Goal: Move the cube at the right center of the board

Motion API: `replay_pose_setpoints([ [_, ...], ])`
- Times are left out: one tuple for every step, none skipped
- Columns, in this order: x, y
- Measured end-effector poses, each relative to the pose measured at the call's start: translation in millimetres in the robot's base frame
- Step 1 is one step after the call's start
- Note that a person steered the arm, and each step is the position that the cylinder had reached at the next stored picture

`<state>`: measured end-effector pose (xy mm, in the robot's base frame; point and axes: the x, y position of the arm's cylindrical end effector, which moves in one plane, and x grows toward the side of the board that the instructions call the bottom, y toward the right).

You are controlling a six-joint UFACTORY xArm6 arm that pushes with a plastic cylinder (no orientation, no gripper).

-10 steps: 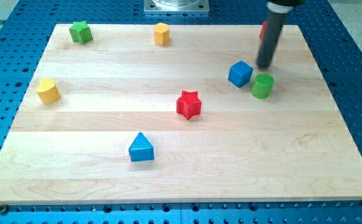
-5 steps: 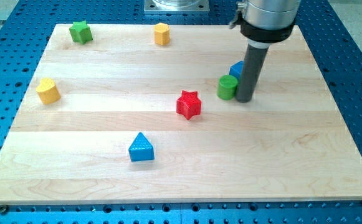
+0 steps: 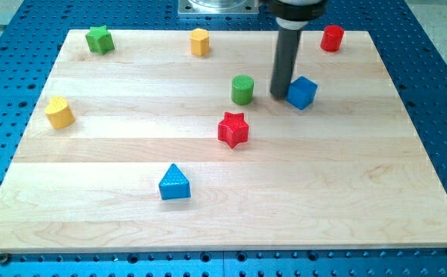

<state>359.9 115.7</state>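
The blue cube (image 3: 303,92) sits right of the board's centre, in the upper half. My tip (image 3: 279,95) rests on the board just left of the cube, touching or nearly touching its left side. The green cylinder (image 3: 242,89) stands a little to the left of my tip, apart from it. The dark rod rises from the tip to the view's top edge.
A red star (image 3: 233,129) lies below the green cylinder. A red cylinder (image 3: 331,38) is at the top right, a yellow block (image 3: 200,41) and green star (image 3: 99,39) along the top, a yellow block (image 3: 59,112) at left, a blue triangle (image 3: 175,183) lower centre.
My tip swung from right of the blocks down and left, then up to the cube's left side. The green cylinder was pushed well to the left. The blue cube shifted slightly.
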Motion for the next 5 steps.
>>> replay_pose_setpoints([
  [0.0, 52.8],
  [0.0, 67.1],
  [0.0, 37.4],
  [19.4, 10.2],
  [42.8, 32.0],
])
